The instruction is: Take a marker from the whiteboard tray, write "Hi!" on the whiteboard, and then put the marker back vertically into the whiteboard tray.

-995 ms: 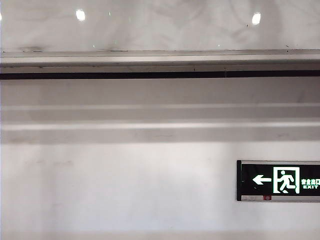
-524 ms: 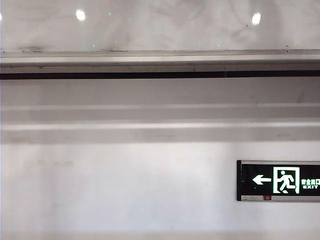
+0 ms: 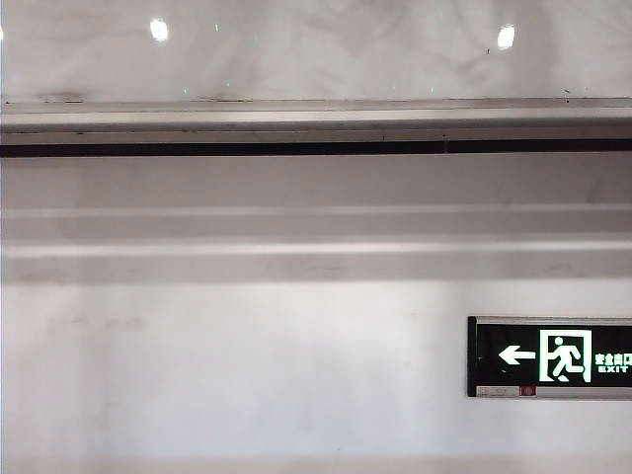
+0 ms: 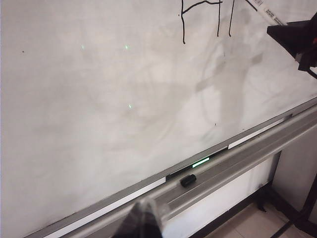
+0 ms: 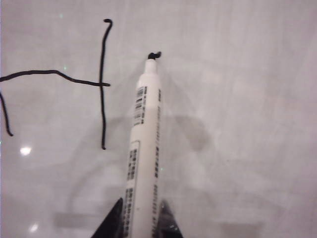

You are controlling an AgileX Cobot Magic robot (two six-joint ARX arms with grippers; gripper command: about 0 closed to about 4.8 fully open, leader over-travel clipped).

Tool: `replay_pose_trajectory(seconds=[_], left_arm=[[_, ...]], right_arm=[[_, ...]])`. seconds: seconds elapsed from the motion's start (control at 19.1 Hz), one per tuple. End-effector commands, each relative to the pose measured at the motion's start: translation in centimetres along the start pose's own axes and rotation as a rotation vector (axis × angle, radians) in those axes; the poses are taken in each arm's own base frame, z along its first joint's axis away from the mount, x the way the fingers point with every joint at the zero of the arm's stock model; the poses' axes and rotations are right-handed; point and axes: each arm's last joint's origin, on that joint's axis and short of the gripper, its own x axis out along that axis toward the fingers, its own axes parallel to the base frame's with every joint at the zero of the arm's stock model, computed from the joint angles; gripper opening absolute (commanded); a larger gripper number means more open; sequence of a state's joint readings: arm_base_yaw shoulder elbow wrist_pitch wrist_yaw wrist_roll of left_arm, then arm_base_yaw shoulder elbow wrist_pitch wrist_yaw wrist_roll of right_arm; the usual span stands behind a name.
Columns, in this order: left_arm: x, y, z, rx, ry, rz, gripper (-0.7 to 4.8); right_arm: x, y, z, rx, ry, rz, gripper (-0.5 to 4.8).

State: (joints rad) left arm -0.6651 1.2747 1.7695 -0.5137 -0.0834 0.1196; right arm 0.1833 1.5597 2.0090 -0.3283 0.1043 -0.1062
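Observation:
In the right wrist view my right gripper [image 5: 141,204] is shut on the marker [image 5: 143,148], a white barrel with barcode print. Its black tip touches the whiteboard [image 5: 237,99] at a small fresh black mark [image 5: 154,55], beside a hand-drawn H [image 5: 101,84]. The left wrist view shows the same marker [image 4: 267,12] and the right gripper [image 4: 292,34] high on the whiteboard [image 4: 99,99], near the black strokes [image 4: 218,20]. My left gripper [image 4: 143,220] hovers over the whiteboard tray [image 4: 237,158], fingers together and holding nothing. The exterior view shows the tray [image 3: 296,123] but no gripper.
A small black cap-like piece [image 4: 187,180] lies on the tray. Below the tray is a white wall [image 3: 247,375] with a green exit sign [image 3: 550,356]. Brown floor tiles [image 4: 247,225] show under the board.

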Motion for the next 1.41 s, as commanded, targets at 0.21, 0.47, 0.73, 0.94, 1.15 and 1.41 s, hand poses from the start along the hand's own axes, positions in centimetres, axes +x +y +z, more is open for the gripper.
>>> replay_pose_trajectory(seconds=[0.21,0.47,0.73,0.94,1.15,1.41], left_arm=[[-0.2,0.1,0.2,0.001,-0.012,0.001,-0.06],[-0.2,0.1,0.2,-0.001,-0.012,0.001,-0.06],[-0.2,0.0,0.2,0.000,-0.013,0.001,-0.06],[-0.5,-0.2,0.4,0.003,-0.032,-0.098,-0.06],[-0.6,-0.7,0.5,0.005,-0.056,-0.285,-0.06],[-0.7,-0.8,0.5,0.005,-0.057,-0.304,-0.06]], right_arm=[[-0.1,-0.1,0.5,0.006,-0.037,-0.026,-0.02],[-0.9,-0.3,0.9,0.005,-0.035,-0.026,-0.02],[-2.9,-1.9,2.5,-0.035,-0.086,-0.143,-0.01],[-2.7,-3.1,2.4,-0.046,-0.097,-0.133,-0.01],[-2.4,-3.9,2.1,-0.049,-0.098,-0.092,-0.01],[-2.0,-3.7,1.8,-0.039,-0.088,-0.061,-0.02]])
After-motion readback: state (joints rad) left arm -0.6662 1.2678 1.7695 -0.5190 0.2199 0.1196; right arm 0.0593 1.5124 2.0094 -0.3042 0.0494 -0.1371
